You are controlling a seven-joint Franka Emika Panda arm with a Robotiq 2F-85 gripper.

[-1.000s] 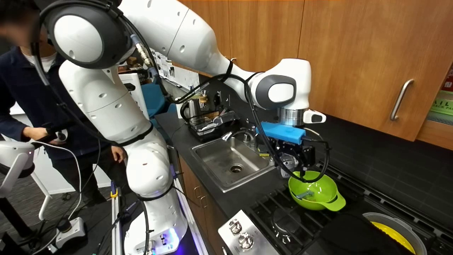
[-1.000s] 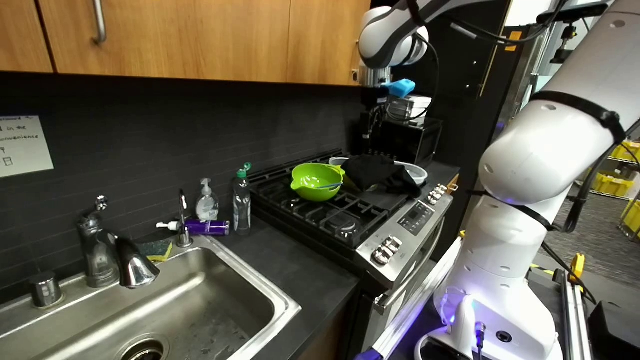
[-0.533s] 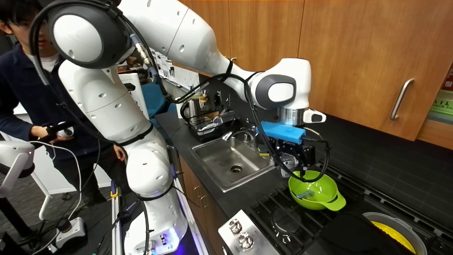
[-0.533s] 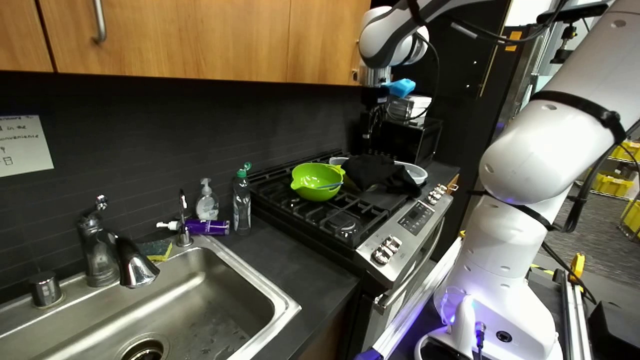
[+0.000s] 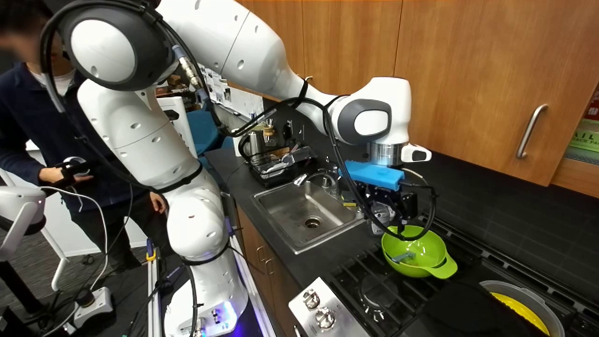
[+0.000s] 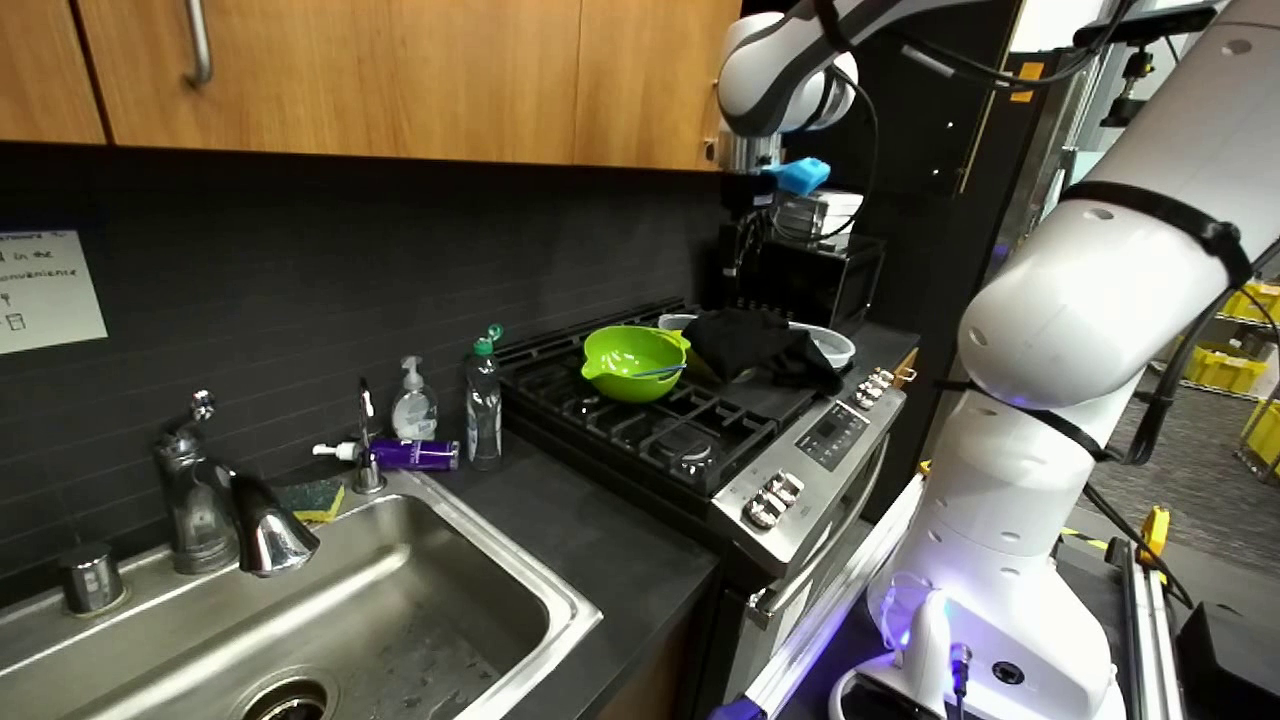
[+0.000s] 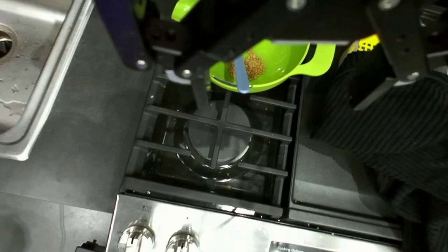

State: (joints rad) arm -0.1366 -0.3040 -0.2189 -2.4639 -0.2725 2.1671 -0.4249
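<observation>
Lime green marks the bowl (image 7: 281, 61), which stands upright on the iron grate (image 7: 266, 133) of the stove, the bars probably giving it a steady seat. A small heap of brown grains (image 7: 257, 65) lies inside, presumably kept together by the curved wall. A blue-grey handle (image 7: 241, 75) leans over the rim, which seems to prop it within reach; what it ends in I cannot tell.

The tool (image 7: 280, 103) hangs above the stove, near the bowl but apart from it, its fingers spread wide with nothing between them.

Beside the bowl, a black cloth (image 7: 402, 133) drapes over part of the stove, and in an exterior view it partly covers a grey container (image 5: 552, 320) with something yellow (image 5: 519, 309) in it.

On the table (image 7: 94, 115), between stove and sink (image 7: 50, 84), a squeeze bottle (image 6: 484, 410) stands upright, likely kept handy for washing. A purple bottle (image 6: 415, 456) lies behind the slim tap (image 6: 367, 450), which may stop it rolling.
</observation>
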